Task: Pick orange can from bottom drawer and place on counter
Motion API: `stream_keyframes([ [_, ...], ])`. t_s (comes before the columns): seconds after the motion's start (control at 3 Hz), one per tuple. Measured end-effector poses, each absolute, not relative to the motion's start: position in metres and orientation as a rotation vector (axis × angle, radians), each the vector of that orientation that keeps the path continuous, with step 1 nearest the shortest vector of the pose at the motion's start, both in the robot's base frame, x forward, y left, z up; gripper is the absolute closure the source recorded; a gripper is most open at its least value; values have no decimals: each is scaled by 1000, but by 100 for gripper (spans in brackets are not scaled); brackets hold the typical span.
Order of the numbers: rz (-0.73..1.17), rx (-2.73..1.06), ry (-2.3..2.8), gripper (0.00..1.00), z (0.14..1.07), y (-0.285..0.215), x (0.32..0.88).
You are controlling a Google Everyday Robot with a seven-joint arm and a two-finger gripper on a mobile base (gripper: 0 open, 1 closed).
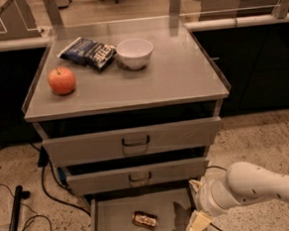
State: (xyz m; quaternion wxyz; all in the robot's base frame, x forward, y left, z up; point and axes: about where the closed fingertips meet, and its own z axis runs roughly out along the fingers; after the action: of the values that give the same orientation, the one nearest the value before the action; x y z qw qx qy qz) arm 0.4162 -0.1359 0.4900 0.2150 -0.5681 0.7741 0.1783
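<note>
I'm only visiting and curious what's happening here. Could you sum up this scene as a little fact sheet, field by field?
counter: holds an apple, a white bowl and a dark snack bag
bottom drawer: pulled out
orange can: lying on its side on the drawer floor
end effector: low at the drawer's right edge, right of the can, apart from it
task progress: can not yet picked up

Bare floor is left beside the orange can (145, 220) in the bottom drawer (112, 219); its right edge is crowded by the gripper (197, 222), its rear overhung by the middle drawer (104, 180). The counter's (181, 75) left and back middle are taken by apple (61, 80), bag (88, 52) and bowl (134, 52).
</note>
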Motion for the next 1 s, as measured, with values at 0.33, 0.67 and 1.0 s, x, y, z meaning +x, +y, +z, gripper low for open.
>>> stream_keyframes([
  [0.33, 497, -1578, 2150, 0, 488, -135, 416],
  [0.67, 509, -1595, 2169, 0, 478, -128, 415],
  [1.0, 542, -1588, 2195, 0, 446, -120, 424],
])
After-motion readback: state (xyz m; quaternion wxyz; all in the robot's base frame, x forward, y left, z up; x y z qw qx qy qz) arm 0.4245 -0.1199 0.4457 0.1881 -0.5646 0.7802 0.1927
